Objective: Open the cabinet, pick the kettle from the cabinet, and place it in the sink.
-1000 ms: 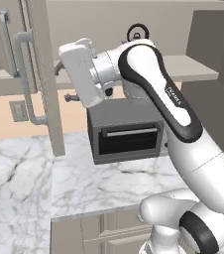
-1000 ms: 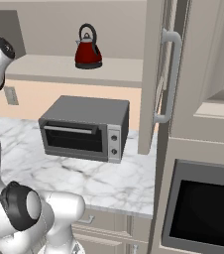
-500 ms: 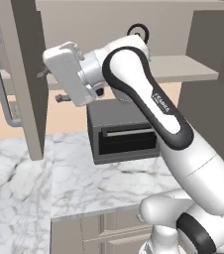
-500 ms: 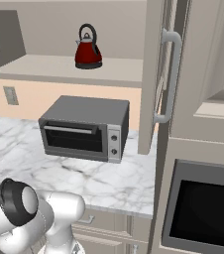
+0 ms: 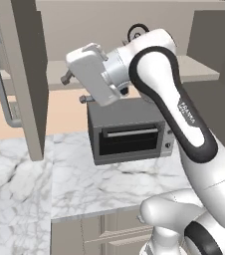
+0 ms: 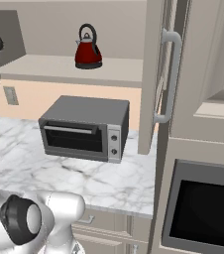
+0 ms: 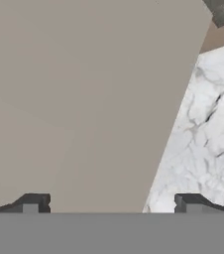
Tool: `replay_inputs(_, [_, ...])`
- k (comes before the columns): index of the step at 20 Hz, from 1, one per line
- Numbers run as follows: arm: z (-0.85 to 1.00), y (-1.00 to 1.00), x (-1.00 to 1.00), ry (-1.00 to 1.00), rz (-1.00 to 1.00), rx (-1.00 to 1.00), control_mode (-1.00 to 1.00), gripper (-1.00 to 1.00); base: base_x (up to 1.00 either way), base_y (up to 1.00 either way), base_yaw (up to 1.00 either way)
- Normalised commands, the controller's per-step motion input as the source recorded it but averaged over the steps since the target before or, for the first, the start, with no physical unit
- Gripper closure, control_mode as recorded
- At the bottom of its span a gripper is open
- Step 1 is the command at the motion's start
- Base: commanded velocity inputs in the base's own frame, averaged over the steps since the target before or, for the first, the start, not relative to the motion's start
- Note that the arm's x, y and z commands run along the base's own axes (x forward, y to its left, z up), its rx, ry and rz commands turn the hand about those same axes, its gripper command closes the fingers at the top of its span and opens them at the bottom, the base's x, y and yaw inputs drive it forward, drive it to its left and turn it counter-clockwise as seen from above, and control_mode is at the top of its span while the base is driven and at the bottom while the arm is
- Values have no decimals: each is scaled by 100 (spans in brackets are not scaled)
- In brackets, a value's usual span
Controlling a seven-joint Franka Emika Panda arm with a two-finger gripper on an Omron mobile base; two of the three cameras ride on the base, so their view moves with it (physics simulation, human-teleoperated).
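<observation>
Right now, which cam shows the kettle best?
Right base view: the kettle stands fully visible on the open cabinet's shelf, above the toaster oven. Left base view catches just its loop handle behind the arm. Hand view faces a door panel.

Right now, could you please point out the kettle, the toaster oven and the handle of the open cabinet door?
kettle (image 6: 88, 52), right base view, on its red body.
toaster oven (image 6: 84, 130), right base view, on its front.
cabinet door handle (image 6: 169, 79), right base view, on the vertical bar.

Swung-open cabinet (image 5: 27, 74) doors flanking clear shelf around kettle (image 6: 88, 48), toaster oven (image 6: 86, 128) below.
</observation>
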Motion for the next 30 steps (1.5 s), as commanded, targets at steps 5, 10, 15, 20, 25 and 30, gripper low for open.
replay_inputs(5, [0, -62, -14, -4, -4, 0, -100, -100, 0, 0, 0])
replay_inputs(10, [2, -61, -2, -1, -13, 0, -100, -100, 0, 0, 0])
replay_inputs(15, [4, -55, 0, -4, -13, -4, -100, -100, 0, 0, 0])
replay_inputs(20, [4, -53, 0, -12, -11, -9, -100, -100, 0, 0, 0])
replay_inputs(25, [6, -51, 0, -14, -5, -17, -100, -100, 0, 0, 0])
replay_inputs(30, [9, -46, 2, -10, -6, -19, -100, -100, 0, 0, 0])
